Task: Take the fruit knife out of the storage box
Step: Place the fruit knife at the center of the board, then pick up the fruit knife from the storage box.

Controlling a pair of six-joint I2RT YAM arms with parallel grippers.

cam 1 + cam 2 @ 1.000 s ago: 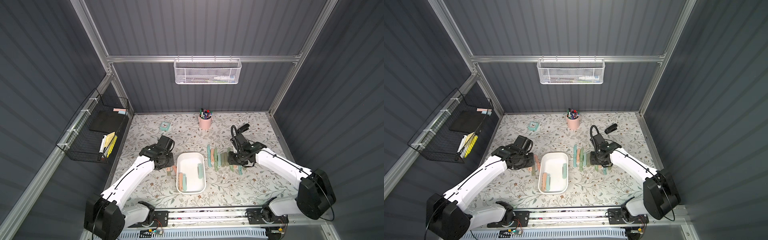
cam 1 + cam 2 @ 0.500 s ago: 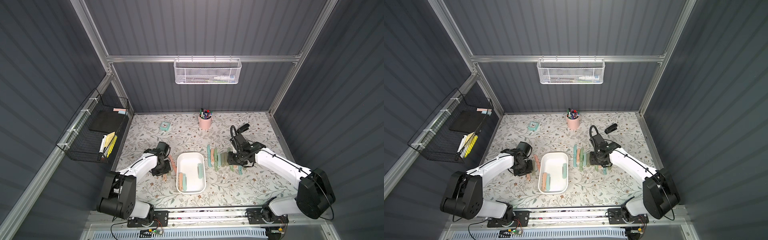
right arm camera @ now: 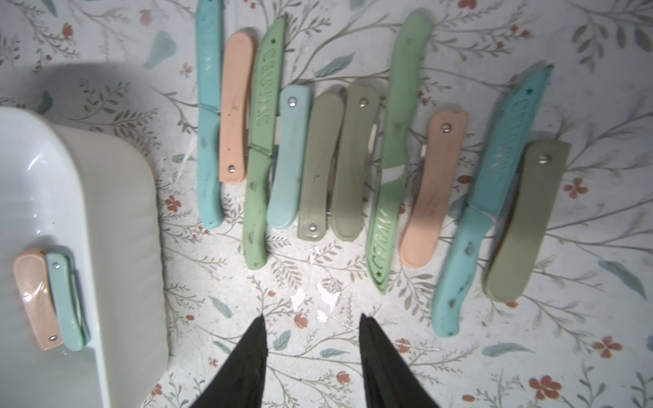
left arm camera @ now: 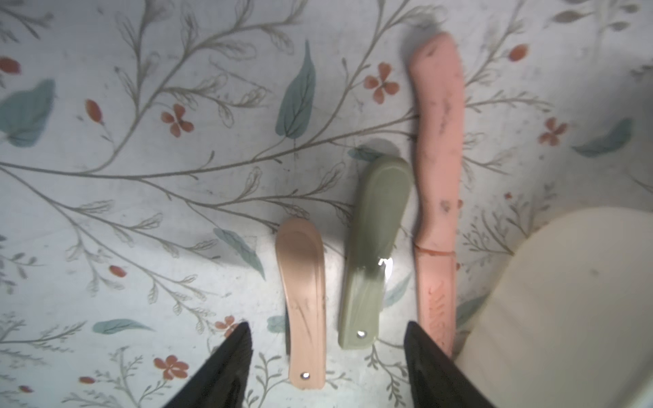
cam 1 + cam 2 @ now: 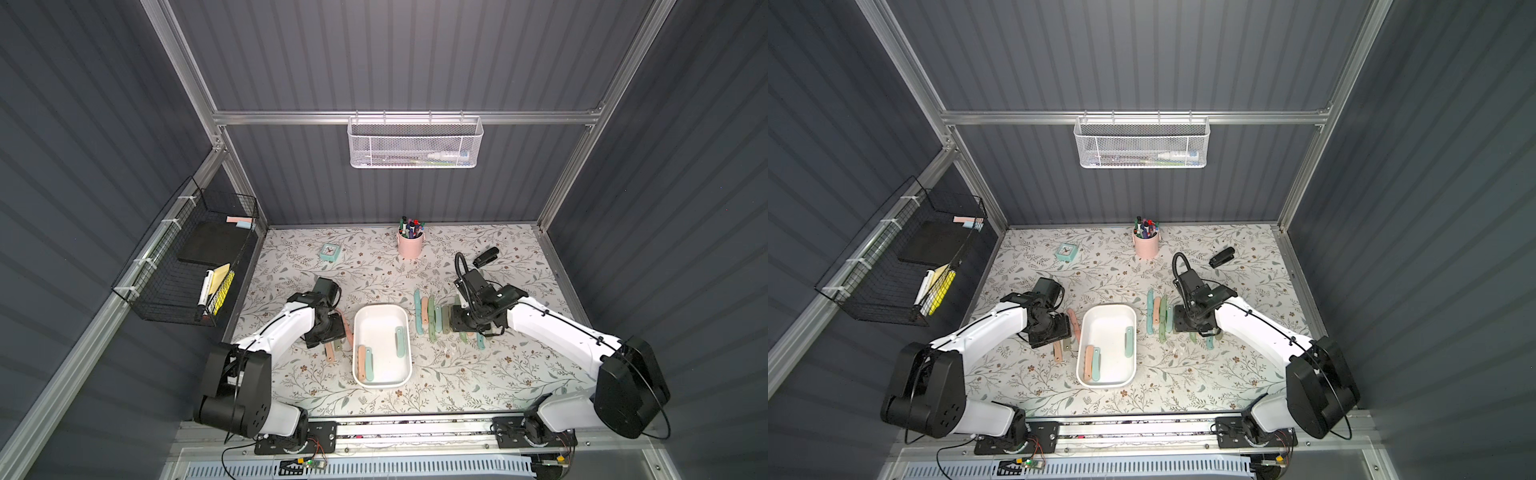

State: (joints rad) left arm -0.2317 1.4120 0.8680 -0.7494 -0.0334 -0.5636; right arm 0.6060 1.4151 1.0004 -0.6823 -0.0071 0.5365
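Both top views look steeply down on the floral table [image 5: 478, 374] from high at 6 o'clock. Wrist cameras face down, close, 9 and 3 o'clock of the storage box [image 5: 380, 332], shared by all.

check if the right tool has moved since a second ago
yes, the right tool has moved slightly left over the row of knives, on the right of the storage box, in both top views

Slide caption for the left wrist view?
Open left hand over a peach knife, an olive knife and a pink knife beside the storage box.
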